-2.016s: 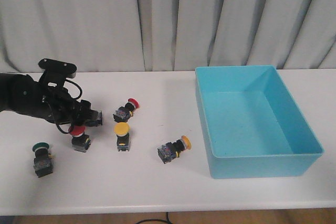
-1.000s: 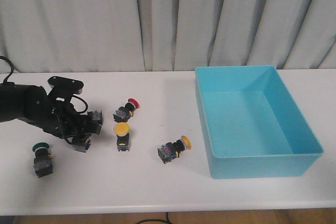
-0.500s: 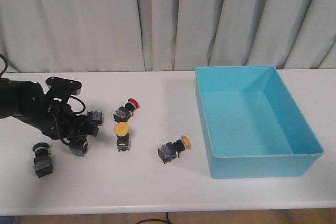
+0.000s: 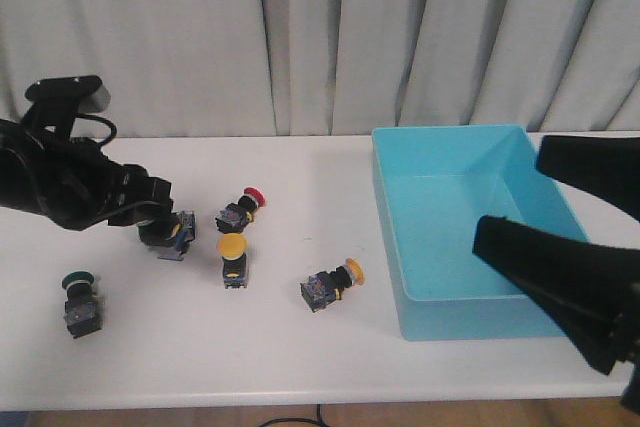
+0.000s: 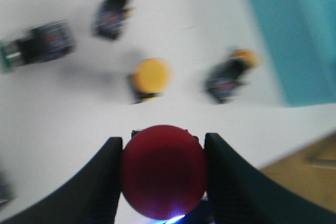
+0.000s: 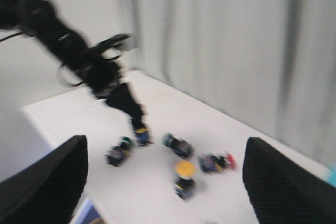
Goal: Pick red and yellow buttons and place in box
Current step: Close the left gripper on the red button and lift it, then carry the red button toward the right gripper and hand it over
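Red button (image 5: 163, 170) clamped in left gripper (image 5: 160, 182) (labels blurred), turquoise box (image 4: 480, 227)

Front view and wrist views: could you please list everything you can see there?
Red buttons: 2; one in the left gripper, one lying mid-table.
Yellow buttons: 2; one upright, one on its side nearer the box.
Green buttons: 2; one at the table's front left, one lying near the left gripper.
Box: 1, turquoise, right side.
Table: 1, white.
Curtain: grey, behind.
Left gripper: shut on a red button.
Right gripper: open, by the box.
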